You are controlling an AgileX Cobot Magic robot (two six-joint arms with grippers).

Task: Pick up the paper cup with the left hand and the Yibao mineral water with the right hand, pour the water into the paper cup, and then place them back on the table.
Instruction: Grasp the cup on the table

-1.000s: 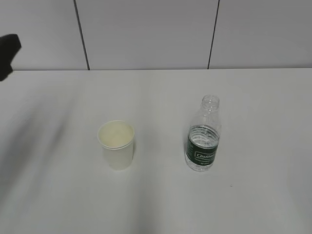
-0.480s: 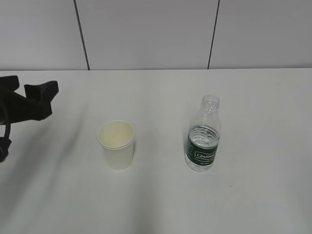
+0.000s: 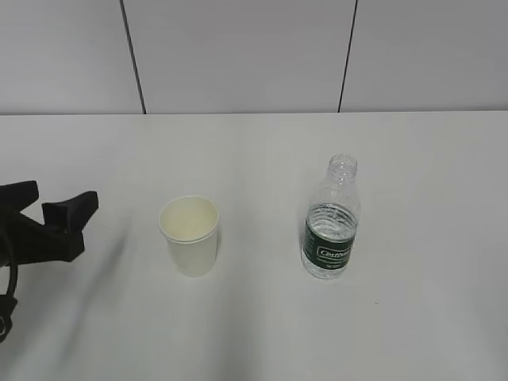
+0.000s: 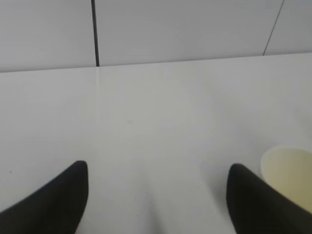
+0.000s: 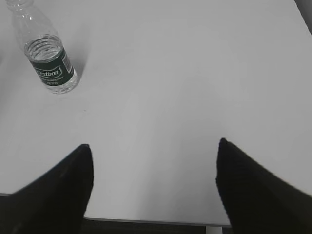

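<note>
The white bench (image 3: 262,143) carries both items upright and well apart, leaving each arm its own approach. The left hand (image 3: 49,226) sits beside the paper cup (image 3: 190,236), fingers (image 4: 53,202) spread wide and empty. The right hand (image 5: 153,187), equally open and empty, is well back from the Yibao mineral water (image 3: 331,218).

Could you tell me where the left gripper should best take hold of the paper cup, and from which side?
Probably the mid-wall of the paper cup, approached level from its left, where the open left gripper already is. The cup stands upright and tapers downward, so fingers closing across the wall below the rolled rim should hold it.
</note>
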